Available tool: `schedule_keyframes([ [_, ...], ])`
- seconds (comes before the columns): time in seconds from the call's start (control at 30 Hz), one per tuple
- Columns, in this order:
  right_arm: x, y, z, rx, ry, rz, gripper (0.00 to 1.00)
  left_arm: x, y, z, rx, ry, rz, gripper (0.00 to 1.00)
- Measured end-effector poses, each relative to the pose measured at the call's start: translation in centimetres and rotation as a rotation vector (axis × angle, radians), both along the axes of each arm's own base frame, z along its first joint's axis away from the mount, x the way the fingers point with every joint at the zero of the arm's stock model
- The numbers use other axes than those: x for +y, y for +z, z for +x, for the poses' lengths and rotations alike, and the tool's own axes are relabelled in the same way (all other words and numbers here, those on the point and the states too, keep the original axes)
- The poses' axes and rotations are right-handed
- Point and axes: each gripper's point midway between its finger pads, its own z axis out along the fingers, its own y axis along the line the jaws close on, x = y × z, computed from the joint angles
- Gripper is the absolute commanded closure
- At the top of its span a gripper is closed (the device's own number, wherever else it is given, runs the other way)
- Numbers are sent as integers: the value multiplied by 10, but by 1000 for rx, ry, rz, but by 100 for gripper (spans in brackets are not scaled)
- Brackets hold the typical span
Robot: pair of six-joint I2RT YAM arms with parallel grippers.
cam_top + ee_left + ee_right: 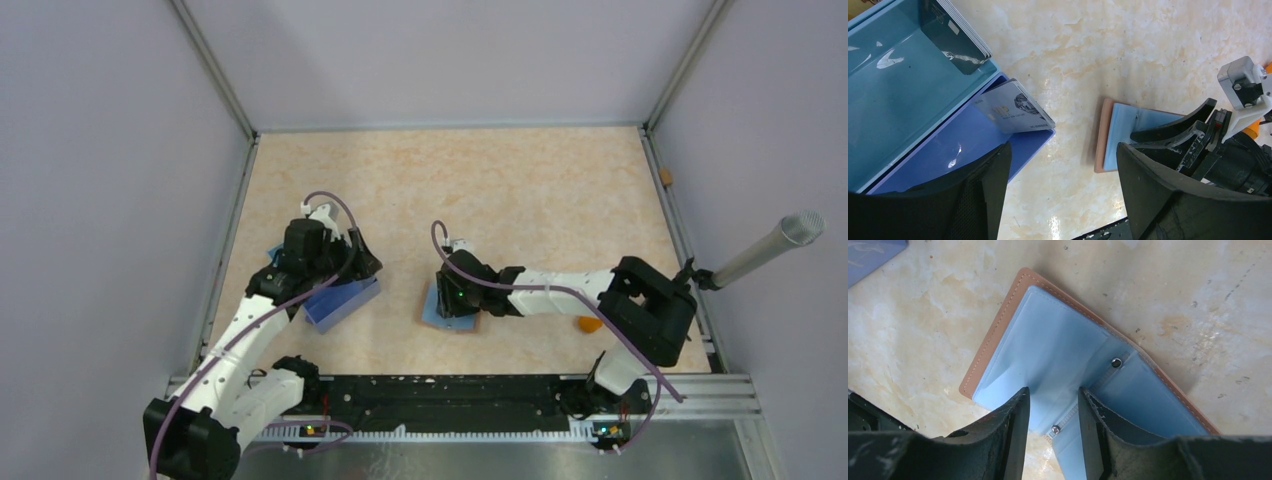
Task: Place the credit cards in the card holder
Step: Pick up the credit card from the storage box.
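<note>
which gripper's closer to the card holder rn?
Right. The right gripper hangs directly over the open card holder; the left gripper is off to its left, above the blue box.

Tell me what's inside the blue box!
Inside the blue box, one stack of cards leans in the teal compartment and another stack in the darker one. The left gripper covers the box's far part.
</note>
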Motion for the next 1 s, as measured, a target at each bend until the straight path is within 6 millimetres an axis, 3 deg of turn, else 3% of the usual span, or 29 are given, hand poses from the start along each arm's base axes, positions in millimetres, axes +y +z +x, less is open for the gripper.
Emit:
schedule_keyframes([
  [0.2, -12, 5, -2, -14, 5, -39, 49, 0, 0, 1, 1, 2, -15, 22],
  [0.47, -15, 40, -1, -72, 19, 12, 47, 0, -4, 2, 4, 5, -17, 25],
  [1.0, -33, 29, 0, -75, -23, -71, 43, 4, -25, 6, 36, 98, -60, 28],
])
